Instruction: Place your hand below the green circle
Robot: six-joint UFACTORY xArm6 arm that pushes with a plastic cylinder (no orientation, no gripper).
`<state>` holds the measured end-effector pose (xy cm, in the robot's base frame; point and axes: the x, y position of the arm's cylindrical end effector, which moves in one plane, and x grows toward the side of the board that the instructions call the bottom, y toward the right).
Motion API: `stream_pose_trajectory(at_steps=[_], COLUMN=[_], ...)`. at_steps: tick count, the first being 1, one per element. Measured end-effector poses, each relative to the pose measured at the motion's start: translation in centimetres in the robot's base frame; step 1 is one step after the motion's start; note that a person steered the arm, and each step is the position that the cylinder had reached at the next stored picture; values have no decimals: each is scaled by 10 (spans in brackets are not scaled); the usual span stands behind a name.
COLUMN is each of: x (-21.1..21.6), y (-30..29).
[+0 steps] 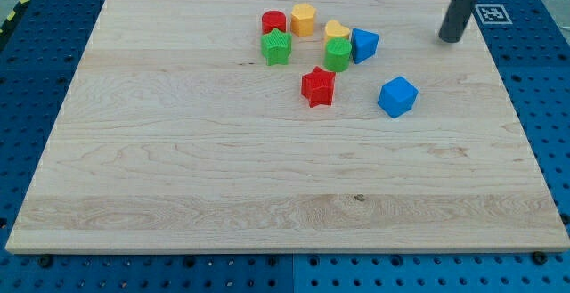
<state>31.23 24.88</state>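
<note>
- The tip (451, 37) is seen near the board's top right corner, resting on the wood, well apart from every block
- No gripper is fitted, so no opening or hold can be told; nothing is touched by the rod
- The green circle (337, 55) is found in the upper middle of the board (178, 150), far to the left of the tip and a little lower in the view
- A yellow heart (336, 31) is set touching it just above, and a blue block (363, 44) is pressed against its right side
- A red star (318, 86) is placed just below and left of the green circle
- A blue cube (397, 96) is seen alone, lower right of the cluster
- A green block (277, 47) of ribbed, uncertain shape is seen to the left, with a red cylinder (273, 21) just above it and a yellow hexagon (304, 19) beside that
- A marker tag (492, 13) is seen on the blue pegboard (543, 79) beyond the board's top right corner
</note>
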Motion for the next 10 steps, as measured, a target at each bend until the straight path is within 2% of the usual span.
stream_pose_trajectory(at_steps=[1, 3, 4, 5, 6, 8, 10], x=[-16, -20, -20, -21, -27, 33, 29], y=[-17, -122, -142, -143, -117, -96, -95])
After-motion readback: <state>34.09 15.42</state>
